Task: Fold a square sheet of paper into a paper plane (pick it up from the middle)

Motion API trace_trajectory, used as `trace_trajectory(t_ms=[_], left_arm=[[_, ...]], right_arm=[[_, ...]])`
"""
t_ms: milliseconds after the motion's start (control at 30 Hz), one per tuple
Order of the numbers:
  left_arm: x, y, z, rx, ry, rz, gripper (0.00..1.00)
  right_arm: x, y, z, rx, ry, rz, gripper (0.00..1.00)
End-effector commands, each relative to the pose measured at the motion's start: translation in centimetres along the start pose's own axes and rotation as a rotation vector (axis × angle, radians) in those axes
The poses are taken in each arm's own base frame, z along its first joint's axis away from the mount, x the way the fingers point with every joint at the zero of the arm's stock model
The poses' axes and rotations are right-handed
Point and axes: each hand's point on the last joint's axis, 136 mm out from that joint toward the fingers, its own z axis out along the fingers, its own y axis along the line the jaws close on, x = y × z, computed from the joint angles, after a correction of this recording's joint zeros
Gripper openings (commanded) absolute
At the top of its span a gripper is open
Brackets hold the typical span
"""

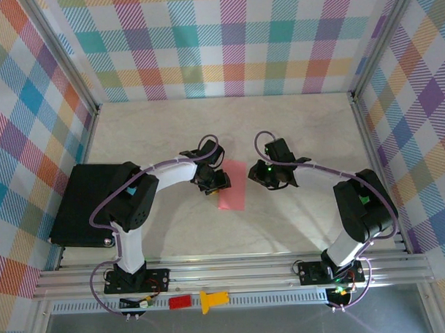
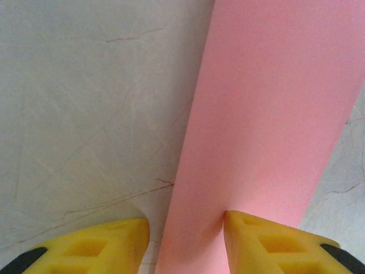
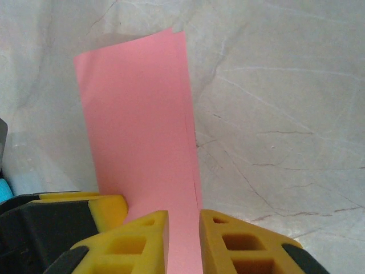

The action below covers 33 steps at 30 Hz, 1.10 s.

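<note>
The square sheet of paper [image 1: 233, 189] lies flat on the table as a salmon-pink rectangle folded double, not shaped as a paper plane. Its two layers show along the right edge in the right wrist view [image 3: 137, 114]. My left gripper [image 1: 217, 183] is at its left edge, open. In the left wrist view [image 2: 187, 220] one yellow fingertip [image 2: 268, 237] rests on the paper [image 2: 268, 114] and the other stands on bare table. My right gripper [image 1: 261, 178] is at the paper's right side, its jaws [image 3: 183, 214] a narrow gap apart over the pink surface.
A black pad [image 1: 88, 204] lies at the table's left. A small red block [image 1: 180, 302] and a yellow piece [image 1: 212, 300] sit on the front rail. Metal frame posts and checked walls enclose the table. The left gripper's finger [image 3: 108, 208] shows beside my right fingers.
</note>
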Motion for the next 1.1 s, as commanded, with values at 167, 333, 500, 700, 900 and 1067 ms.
trace_trajectory(t_ms=[167,333,500,700,900,1067], left_arm=[[1.6,5.6,3.8,-0.193,0.067,0.002,0.43],[1.8,5.2,4.1,-0.172,0.084,0.026,0.43],[1.9,5.2,4.3,-0.169,0.093,0.041,0.43],[1.9,5.3,4.8,-0.170,0.102,0.030,0.44],[2.0,5.7,5.1,-0.189,0.106,0.020,0.44],[2.1,5.9,5.3,-0.196,0.113,0.015,0.44]], right_arm=[[-0.3,0.1,-0.3,-0.016,-0.016,0.005,0.21],[-0.4,0.2,-0.5,-0.021,-0.023,-0.001,0.21],[-0.6,0.3,-0.8,-0.028,-0.036,0.008,0.21],[-0.9,0.4,-1.1,-0.030,-0.047,0.014,0.21],[-0.5,0.4,-0.6,-0.038,-0.023,0.010,0.21],[-0.3,0.9,-0.1,-0.067,0.003,0.002,0.21]])
